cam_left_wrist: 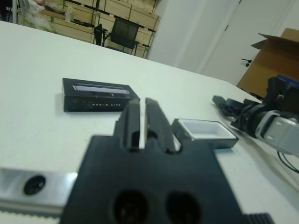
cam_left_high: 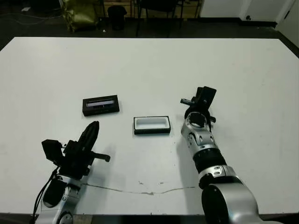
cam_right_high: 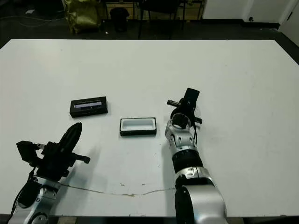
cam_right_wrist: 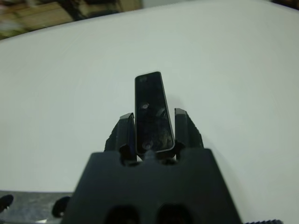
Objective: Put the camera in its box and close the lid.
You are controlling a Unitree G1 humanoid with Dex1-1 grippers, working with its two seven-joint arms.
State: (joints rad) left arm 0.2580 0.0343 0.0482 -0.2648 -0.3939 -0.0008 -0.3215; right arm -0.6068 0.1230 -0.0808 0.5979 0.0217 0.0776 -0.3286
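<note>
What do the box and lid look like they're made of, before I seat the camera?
Box: probably rigid card, matte black outside with a plain white lining. Lid: likely the same matte black card, with a glossy grey-lilac strip that catches light and pale print along its side. Neither can be confirmed by look alone.

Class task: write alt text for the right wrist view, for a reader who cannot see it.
A small black oblong camera stands between the right pincer's two black fingers, which close on its sides. Behind it lies a bare white table.
</note>
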